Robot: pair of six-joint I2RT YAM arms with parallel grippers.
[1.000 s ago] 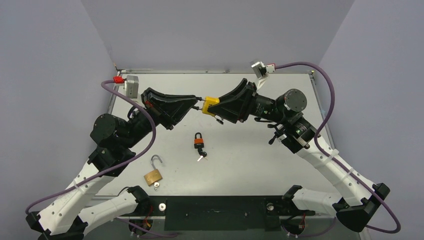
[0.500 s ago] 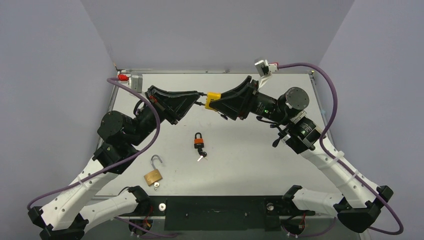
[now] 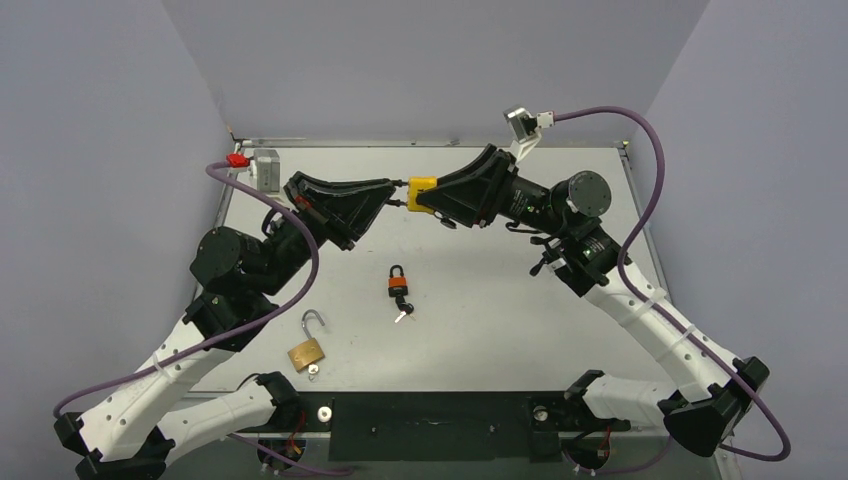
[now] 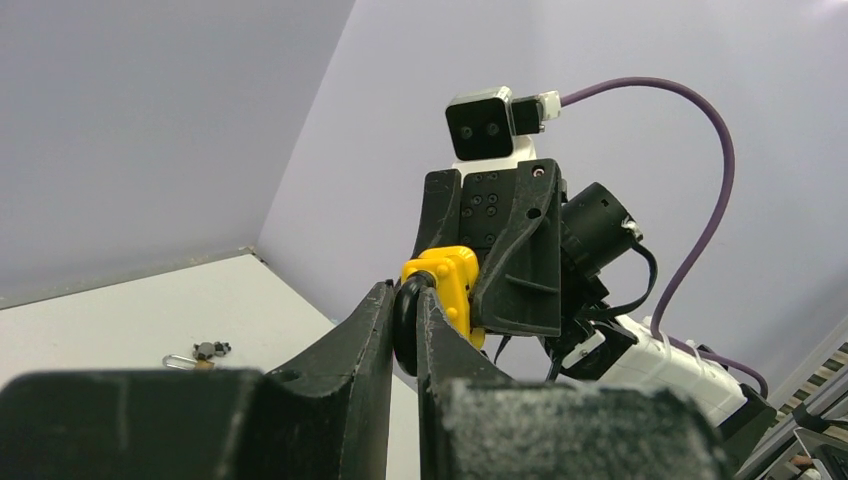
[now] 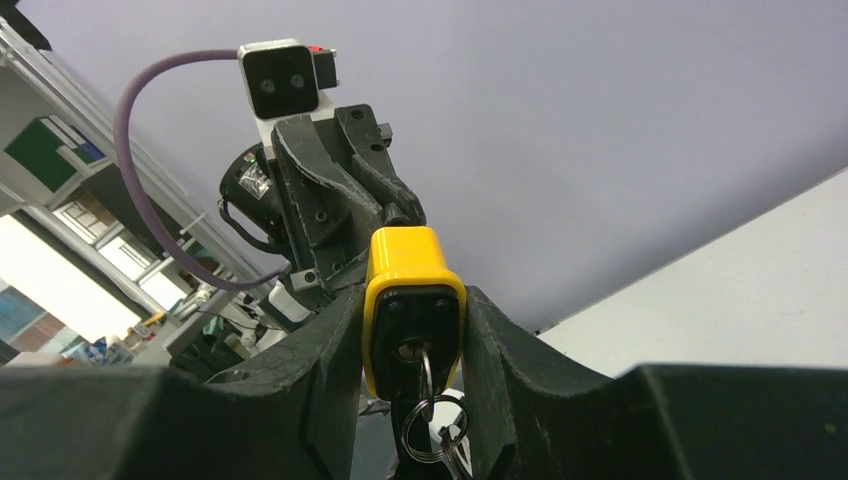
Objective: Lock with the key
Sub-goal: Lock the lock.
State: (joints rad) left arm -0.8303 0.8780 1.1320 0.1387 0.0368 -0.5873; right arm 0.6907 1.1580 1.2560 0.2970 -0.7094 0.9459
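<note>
Yellow padlock (image 5: pixel 413 290) was up in air, well above surface (image 3: pixel 520 330) — right tool (image 3: pixel 428 197) clamped on its body, key (image 5: pixel 414 405) in keyhole; left tool (image 4: pixel 404 300) pinched onto black shackle (image 4: pixel 405 330).

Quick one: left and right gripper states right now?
Left gripper: closed on the black end of the yellow padlock.
Right gripper: closed on the yellow padlock's body.

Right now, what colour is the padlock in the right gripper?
Yellow padlock, clamped in the right gripper; right wrist view shows it best.
</note>
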